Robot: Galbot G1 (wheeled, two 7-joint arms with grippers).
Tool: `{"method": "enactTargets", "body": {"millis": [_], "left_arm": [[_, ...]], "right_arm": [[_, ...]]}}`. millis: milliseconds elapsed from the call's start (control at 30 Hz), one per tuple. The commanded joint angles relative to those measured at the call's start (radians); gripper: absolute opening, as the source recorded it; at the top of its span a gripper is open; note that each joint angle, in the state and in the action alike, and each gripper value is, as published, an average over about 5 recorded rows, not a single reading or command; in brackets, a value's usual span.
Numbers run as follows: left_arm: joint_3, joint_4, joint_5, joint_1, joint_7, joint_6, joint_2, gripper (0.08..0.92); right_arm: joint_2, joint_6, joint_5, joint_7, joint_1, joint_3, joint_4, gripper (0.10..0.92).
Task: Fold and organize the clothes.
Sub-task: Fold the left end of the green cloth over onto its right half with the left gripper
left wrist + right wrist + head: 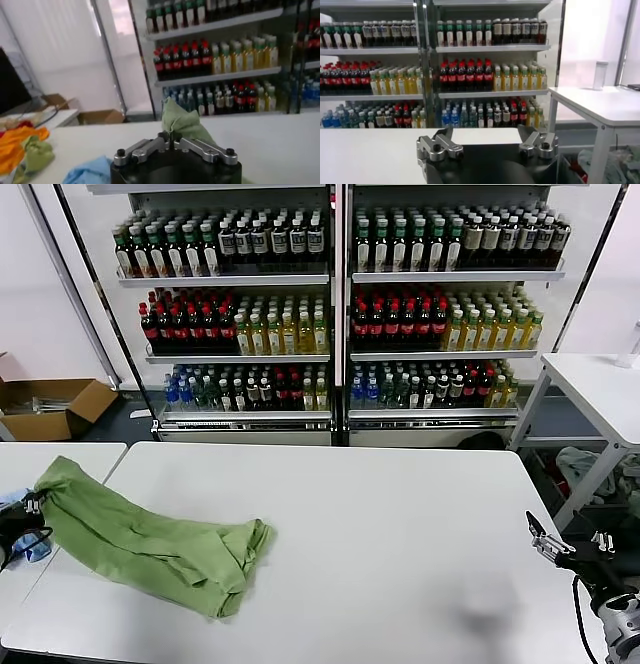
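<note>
- The left claw [32, 506] sits at the left edge of the head view, above the seam between the two white counters, and is pressed together on a corner of the green shirt [150, 539].
- In the left wrist view the same claw [171, 141] has its two metal fingers [145, 149] meeting at the middle, with a peak of the green fabric [182, 122] standing up from between them.
- The green shirt is crumpled and stretched out over the main white counter [380, 534], running from the pinched corner at the left down to a bunched end nearer the counter's front edge, in the left half of the surface.
- The pinched corner is lifted well up; the cloth slopes down from it and only the far part rests on the counter.
- A light blue cloth [30, 546] lies just beside the left claw on the neighbouring counter [60, 456], and shows again in the left wrist view [90, 172].
- Further off in the left wrist view, an orange garment [17, 145] and another green piece [35, 155] lie in a heap.
- The right claw [545, 542] hangs off the right end of the main counter, well apart from the shirt, with its fingers spread.
- The right wrist view shows that claw [487, 145] with its fingers [437, 147] wide apart and holding nothing.
- Behind the counters stand shelves of bottled drinks [330, 304]; a cardboard box [50, 406] sits on the floor to the left, and another white table [600, 384] stands to the right.
</note>
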Motion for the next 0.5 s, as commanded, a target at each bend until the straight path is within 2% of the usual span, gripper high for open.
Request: {"method": "enactTargets", "body": {"millis": [33,267,500], "left_arm": [[0.157,-0.28,0.033,0.015,0.06,-0.055,-0.092,0.093],[0.27,-0.363,0.064,0.091,0.077,-0.067,-0.145,0.093],[0.354,-0.355,0.145,0.145,0.118,-0.089,-0.173,0.093]], "right_arm": [[0.01,0.001,-0.003,0.0,-0.003,0.002,0.004,0.823],[0.012,0.001,-0.005,0.0,-0.002,0.002,-0.001,0.823],[0.005,-0.001,-0.004,0.001,0.01,0.0,-0.007,0.823]]}}
